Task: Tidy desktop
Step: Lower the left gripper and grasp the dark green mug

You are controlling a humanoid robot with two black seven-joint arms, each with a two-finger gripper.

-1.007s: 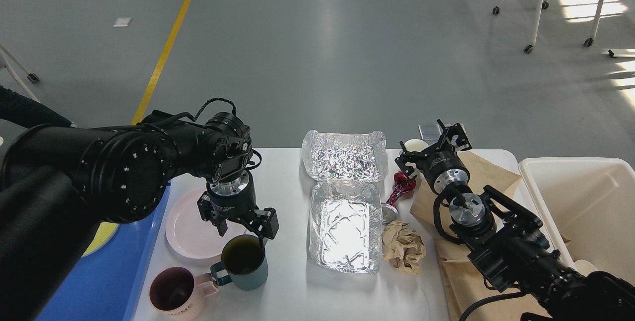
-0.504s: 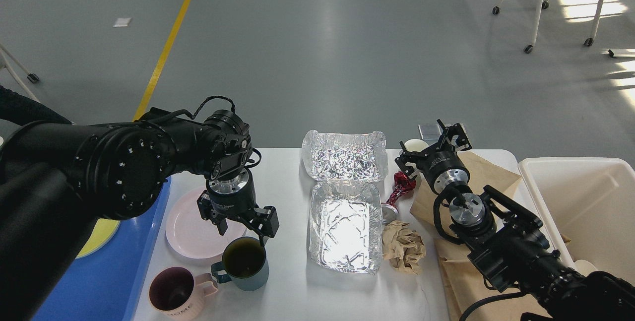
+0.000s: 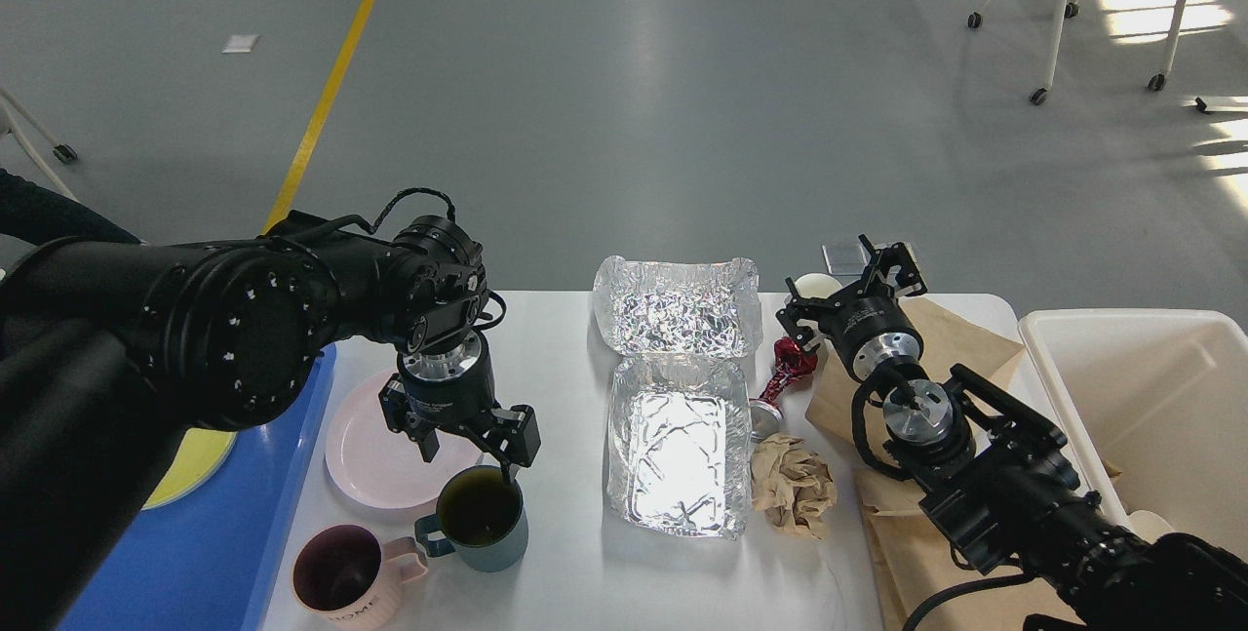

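Desktop long axis runs left-right; left gripper spread wide over teal mug, right gripper spread, empty.

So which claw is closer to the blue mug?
Left. The left claw hangs right over the blue mug; the right claw is far across the table by the brown paper.

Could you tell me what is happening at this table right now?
A two-armed robot is tidying a cluttered desktop. Its left gripper hangs with open jaws just over the teal mug, one finger at the rim, beside a pink mug and pink plate. The right gripper is over the far edge near brown paper, holding nothing visible. Foil trays, a crumpled paper ball and a red wrapper lie between.
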